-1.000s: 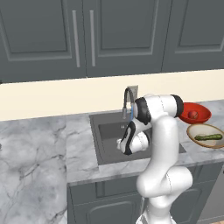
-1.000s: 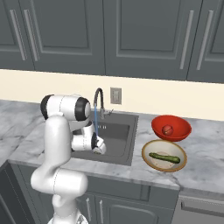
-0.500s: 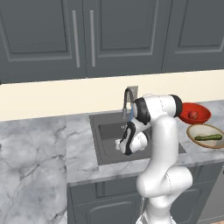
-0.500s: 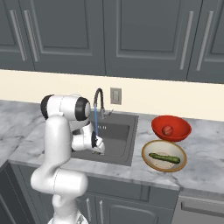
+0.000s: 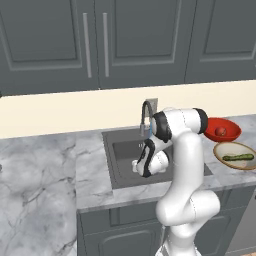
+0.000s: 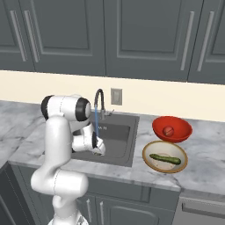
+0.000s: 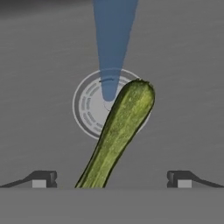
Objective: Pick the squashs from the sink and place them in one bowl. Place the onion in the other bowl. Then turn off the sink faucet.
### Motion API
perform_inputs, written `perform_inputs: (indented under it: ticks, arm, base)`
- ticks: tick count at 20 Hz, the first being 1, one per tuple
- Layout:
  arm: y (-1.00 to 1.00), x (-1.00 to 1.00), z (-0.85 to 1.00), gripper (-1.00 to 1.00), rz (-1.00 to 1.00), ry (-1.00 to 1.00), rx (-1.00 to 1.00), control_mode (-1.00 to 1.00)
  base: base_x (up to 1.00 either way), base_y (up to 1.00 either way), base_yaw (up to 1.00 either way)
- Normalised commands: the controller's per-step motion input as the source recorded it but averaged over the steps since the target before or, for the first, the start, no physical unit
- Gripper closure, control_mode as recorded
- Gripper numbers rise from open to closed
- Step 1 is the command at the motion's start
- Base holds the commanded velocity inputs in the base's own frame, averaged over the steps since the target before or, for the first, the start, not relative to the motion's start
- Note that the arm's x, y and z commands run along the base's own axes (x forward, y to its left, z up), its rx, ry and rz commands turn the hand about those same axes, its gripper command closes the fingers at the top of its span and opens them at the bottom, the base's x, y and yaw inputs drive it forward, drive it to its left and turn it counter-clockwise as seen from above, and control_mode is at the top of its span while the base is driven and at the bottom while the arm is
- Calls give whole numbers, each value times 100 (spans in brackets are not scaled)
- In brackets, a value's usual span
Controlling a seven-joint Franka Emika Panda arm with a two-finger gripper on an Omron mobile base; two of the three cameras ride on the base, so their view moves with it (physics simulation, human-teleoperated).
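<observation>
Squash [image 7: 117, 138] lies on the sink [image 7: 183, 87] floor between the spread pincer's [image 7: 111, 179] tips.

Dark grey upper cabinets [image 5: 95, 42] with slim silver handles [image 5: 87, 45] ran across the top, at 12 o'clock, above a cream wall band [image 6: 52, 85] holding a small outlet plate [image 6: 116, 96]. Below lay a grey-veined marble counter [image 5: 35, 170], with dark grey base cabinets [image 6: 132, 211] at 6 o'clock.

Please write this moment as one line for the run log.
gripper: open, above squash in sink | beige bowl: one squash | red bowl: onion | faucet: running
</observation>
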Motion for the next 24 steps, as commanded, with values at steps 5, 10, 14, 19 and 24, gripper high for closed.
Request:
perform_inputs:
  ticks: [5, 10, 14, 19, 24]
  arm:
    - [-40, 3, -30, -100, -1, 0, 0, -100]
    - [-19, 26, -33, -100, -5, 0, 0, -100]
    - [-16, 37, -35, -100, -8, 0, 0, -100]
    - [-23, 38, -46, -100, -7, 0, 0, -100]
    - [-35, 40, -46, -100, -7, 0, 0, -100]
  base:
    - [0, 0, 0]
    - [0, 0, 0]
    - [0, 0, 0]
    - [0, 0, 0]
    - [0, 0, 0]
